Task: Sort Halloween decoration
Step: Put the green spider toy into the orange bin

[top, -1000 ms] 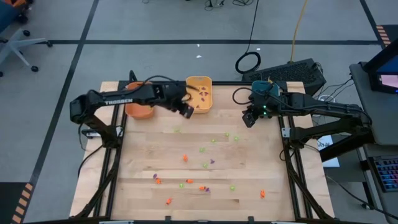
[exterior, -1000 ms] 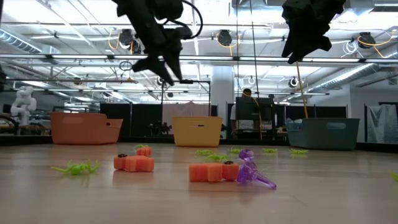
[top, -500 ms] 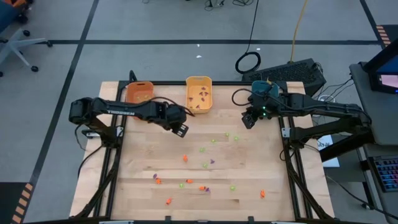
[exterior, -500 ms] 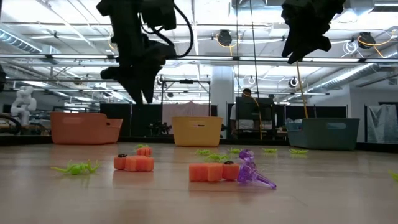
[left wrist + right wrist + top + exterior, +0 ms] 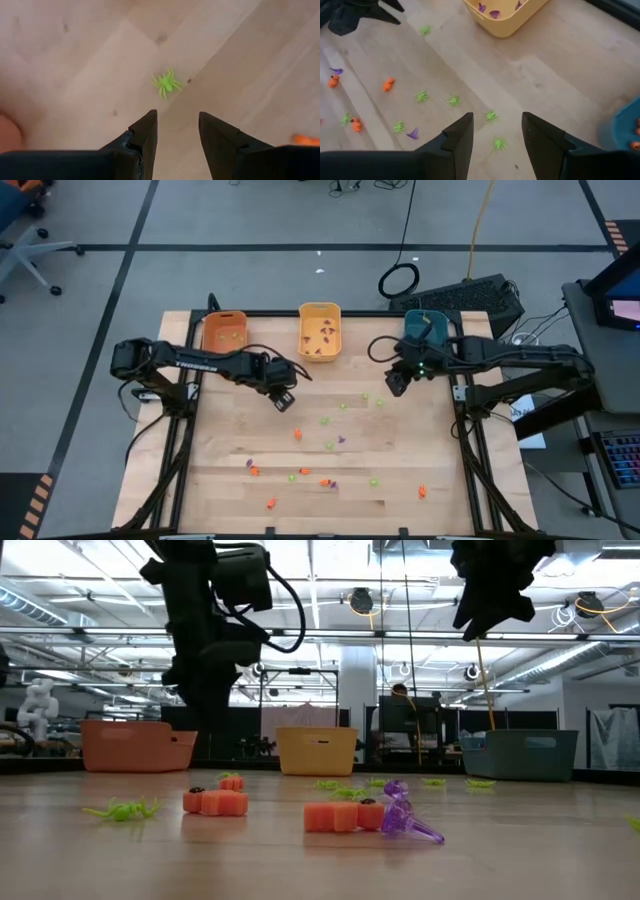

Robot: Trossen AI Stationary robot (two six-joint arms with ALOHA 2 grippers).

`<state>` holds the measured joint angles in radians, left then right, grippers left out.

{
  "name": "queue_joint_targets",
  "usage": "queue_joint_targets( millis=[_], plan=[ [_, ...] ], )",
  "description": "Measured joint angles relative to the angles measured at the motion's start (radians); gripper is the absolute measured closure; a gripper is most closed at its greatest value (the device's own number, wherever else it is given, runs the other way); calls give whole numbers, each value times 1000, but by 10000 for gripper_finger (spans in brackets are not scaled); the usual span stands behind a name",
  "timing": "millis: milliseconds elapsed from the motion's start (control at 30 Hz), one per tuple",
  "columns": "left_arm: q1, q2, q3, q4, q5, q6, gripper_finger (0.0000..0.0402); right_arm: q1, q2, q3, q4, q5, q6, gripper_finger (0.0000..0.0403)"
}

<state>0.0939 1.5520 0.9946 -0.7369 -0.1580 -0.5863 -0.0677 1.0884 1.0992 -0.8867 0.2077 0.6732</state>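
- Nearest the front edge of the wooden surface (image 5: pixel 230 440), orange trinkets (image 5: pixel 325 481), light green ones and a few purple ones lie scattered in a loose band; the low view shows two orange pieces (image 5: pixel 216 802) and a purple piece (image 5: pixel 405 817) touching an orange one, with a green spider (image 5: pixel 122 809) off to one side.
- Farther in, more light green spiders (image 5: pixel 453 100) and a purple piece (image 5: pixel 413 133) dot the middle of the surface, spread apart from one another.
- The left claw (image 5: pixel 283 398) hangs above the surface on the left half, its two fingers (image 5: pixel 142 135) parted with nothing between them; a single green spider (image 5: pixel 166 84) lies on the wood just ahead of them, untouched.
- The right claw (image 5: pixel 397 383) hovers over the right half, near the teal bin, its fingers (image 5: pixel 459 134) likewise apart and empty; green spiders lie just ahead of it.
- Along the far edge stand three bins: the orange bin (image 5: pixel 224 330) at left, the yellow bin (image 5: pixel 320 331) in the middle holding several purple pieces (image 5: pixel 494 13), and the teal bin (image 5: pixel 425 327) at right, partly hidden under the right arm, with an orange piece (image 5: pixel 634 145) visible inside.
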Motion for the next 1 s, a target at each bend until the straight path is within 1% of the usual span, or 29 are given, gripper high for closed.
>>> queue_joint_targets(
  millis=[100,267,400,500,600,733,1000],
  plan=[
    [-19,0,-16,52,-55,86,261,17,14,0,5,0,11,248],
    [-63,0,-50,131,-42,180,255,41,30,0,7,0,15,248],
    [-104,0,-75,165,-34,183,219,66,33,0,-8,-1,-3,248],
    [-125,0,-109,232,-34,184,185,81,33,0,-33,0,-37,248],
    [-140,0,-153,310,-35,190,166,85,33,0,-63,0,-64,248],
    [-134,0,-195,355,-33,208,163,85,33,0,-85,0,-99,248],
    [-105,-39,-198,336,-20,236,162,85,33,0,-92,0,-136,248]
  ],
)
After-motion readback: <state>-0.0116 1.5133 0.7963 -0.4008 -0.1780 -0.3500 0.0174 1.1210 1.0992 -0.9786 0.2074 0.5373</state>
